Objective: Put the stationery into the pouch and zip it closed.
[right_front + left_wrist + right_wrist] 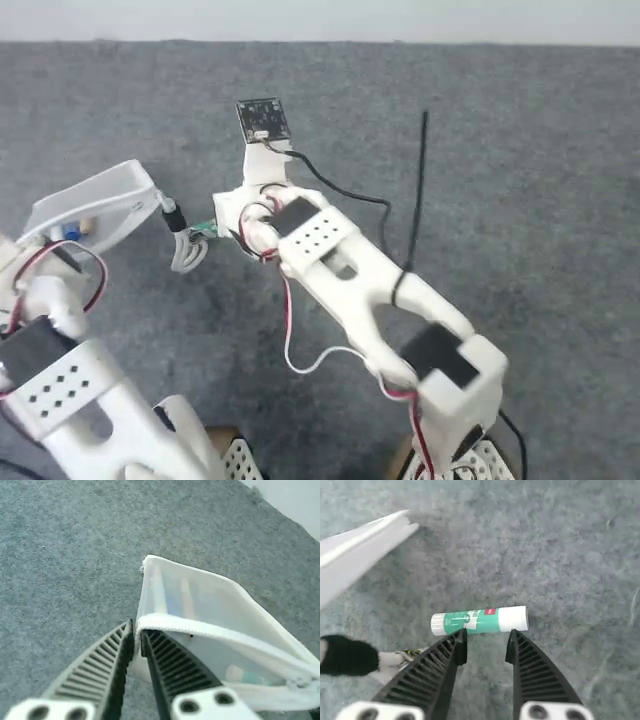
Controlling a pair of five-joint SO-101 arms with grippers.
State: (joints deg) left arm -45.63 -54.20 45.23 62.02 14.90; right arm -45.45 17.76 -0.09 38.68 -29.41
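L gripper [136, 628] pinches pouch [210, 605] rim, near left; R gripper [487, 639] spread, tilted down over glue stick [479, 620].

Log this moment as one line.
left gripper: shut on pouch rim | right gripper: open at glue stick | glue stick outside pouch

No legible text, number or sign in any view. White cylindrical glue stick [479, 620], lying on grey carpeted bench [560, 555]: green wrap label [465, 621] bears pale print and small red patch, both too small to read.
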